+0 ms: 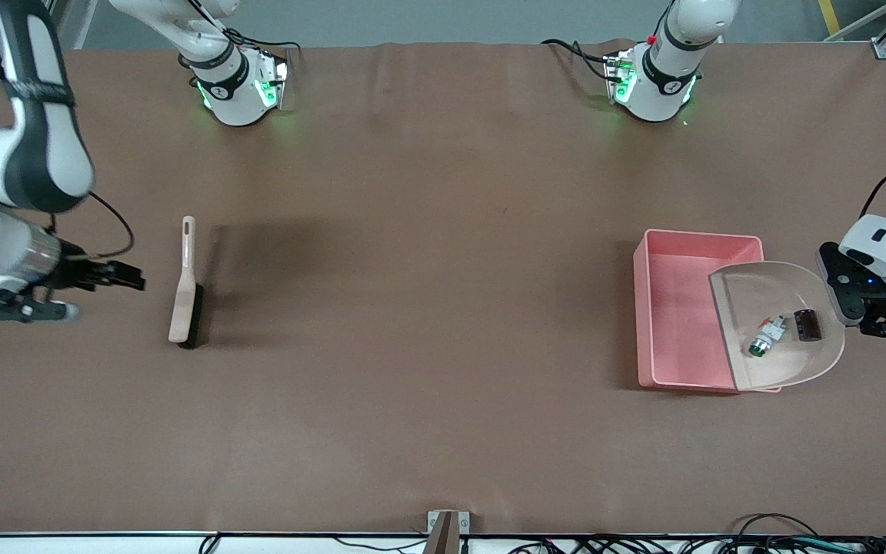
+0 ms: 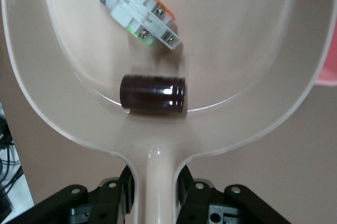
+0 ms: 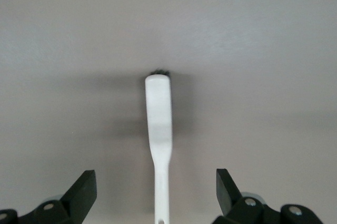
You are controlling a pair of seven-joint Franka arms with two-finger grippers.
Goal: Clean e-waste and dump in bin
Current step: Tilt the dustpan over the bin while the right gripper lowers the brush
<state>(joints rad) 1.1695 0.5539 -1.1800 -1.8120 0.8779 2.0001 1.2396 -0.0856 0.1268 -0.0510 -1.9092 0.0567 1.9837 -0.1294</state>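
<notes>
The e-waste lies in the beige dustpan (image 1: 777,369): a white part with a green end (image 1: 766,336) and a dark smooth cylinder (image 1: 807,324). My left gripper (image 1: 837,298) is shut on the dustpan's handle (image 2: 156,182). It holds the pan over the wall of the pink bin (image 1: 677,308) that faces the left arm's end of the table. The left wrist view shows the white part (image 2: 138,3) and the cylinder (image 2: 152,95) resting in the pan (image 2: 247,50). My right gripper (image 1: 129,278) is open, with the brush handle (image 3: 159,124) lying untouched below, between its fingers.
The brush (image 1: 185,288) lies flat on the brown table toward the right arm's end, bristles facing the table's middle. A small bracket (image 1: 447,531) sits at the table edge nearest the front camera, with cables along that edge.
</notes>
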